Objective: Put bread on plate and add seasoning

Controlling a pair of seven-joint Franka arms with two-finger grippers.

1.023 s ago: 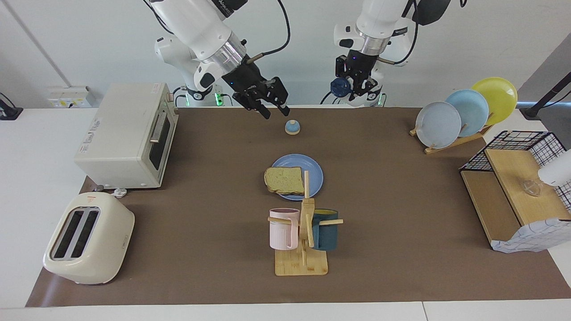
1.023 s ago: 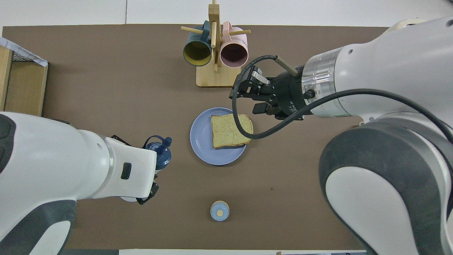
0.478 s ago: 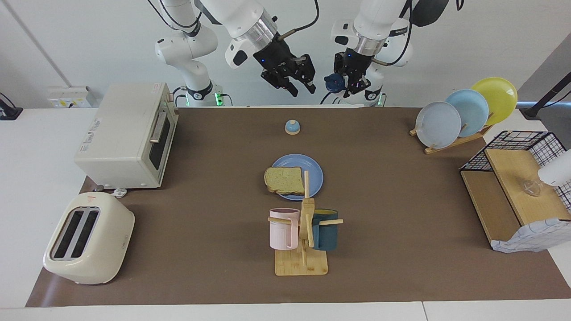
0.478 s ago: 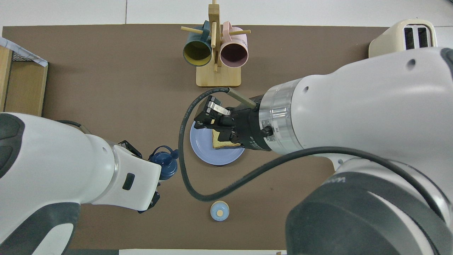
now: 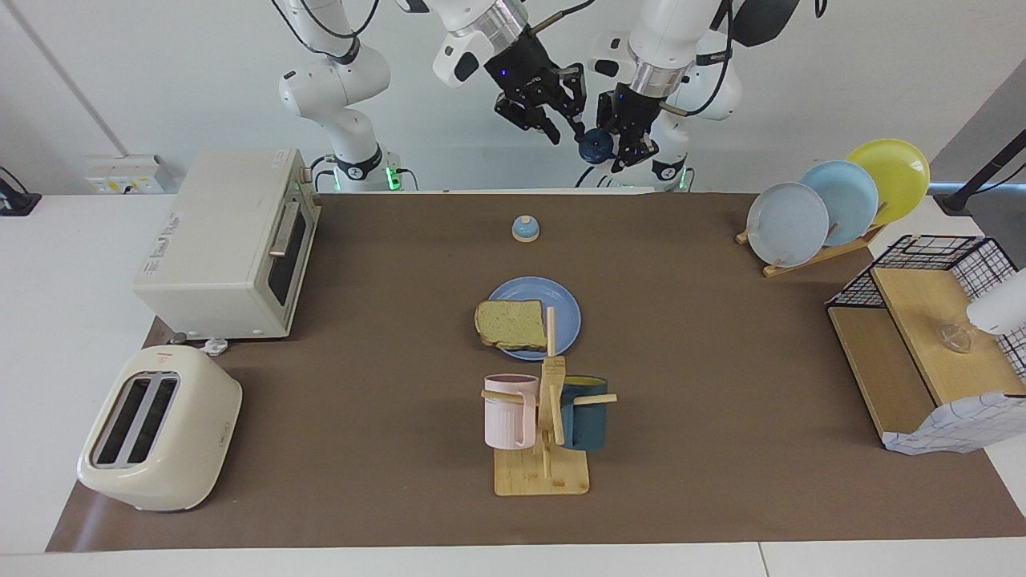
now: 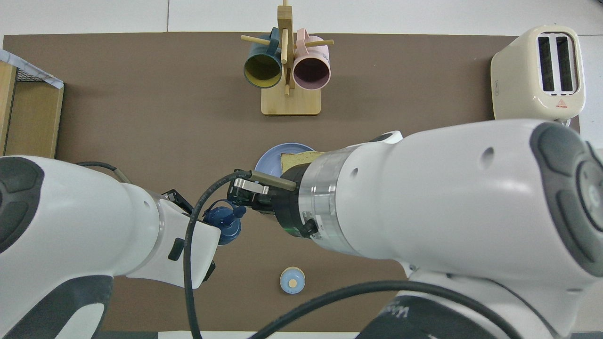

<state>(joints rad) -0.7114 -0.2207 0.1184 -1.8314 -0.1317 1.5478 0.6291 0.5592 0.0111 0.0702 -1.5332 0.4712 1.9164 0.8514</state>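
Observation:
The bread (image 5: pixel 510 323) lies on the blue plate (image 5: pixel 563 319) at the table's middle, overhanging its rim toward the right arm's end. In the overhead view the right arm covers most of the plate (image 6: pixel 268 160) and the bread (image 6: pixel 297 157). My left gripper (image 5: pixel 624 140) is shut on the seasoning bottle, held high over the table edge nearest the robots. Only its navy cap (image 5: pixel 595 147) shows clearly; the cap also shows in the overhead view (image 6: pixel 225 220). My right gripper (image 5: pixel 566 128) is open, raised just beside the cap, and also shows in the overhead view (image 6: pixel 242 190).
A small blue-topped dome (image 5: pixel 525 229) sits nearer the robots than the plate. A mug rack (image 5: pixel 545 417) stands farther out. A toaster oven (image 5: pixel 232 240) and toaster (image 5: pixel 156 429) are at the right arm's end. A plate rack (image 5: pixel 834 200) and wire shelf (image 5: pixel 930 336) are at the left arm's end.
My right gripper has risen slightly and swung toward the left gripper, ending beside the bottle cap. The left gripper has shifted the bottle slightly toward it.

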